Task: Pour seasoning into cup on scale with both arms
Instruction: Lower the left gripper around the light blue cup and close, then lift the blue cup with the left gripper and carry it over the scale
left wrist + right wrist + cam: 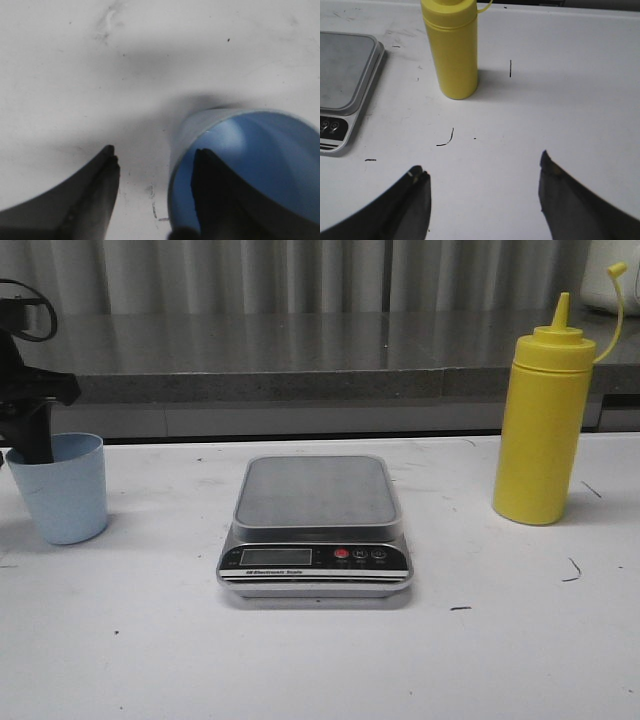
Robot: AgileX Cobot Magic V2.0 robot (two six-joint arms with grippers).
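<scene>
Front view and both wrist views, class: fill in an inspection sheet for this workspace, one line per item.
Surface: white table, scuffed, with small dark marks.
Job's things: pale blue cup at far left, on the table; scale at centre, platform bare; yellow squeeze bottle upright at right, cap off and hanging by its tether.
Clutter: nothing seen.
Grippers: left gripper open, one finger inside the cup, one outside its wall; right gripper open, short of the bottle.
Cables: black loop by the left arm.
Surroundings: grey ledge, curtain behind.

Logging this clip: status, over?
Left gripper open, one finger inside cup. Right gripper open, empty. Squeeze bottle untouched; scale bare.
</scene>
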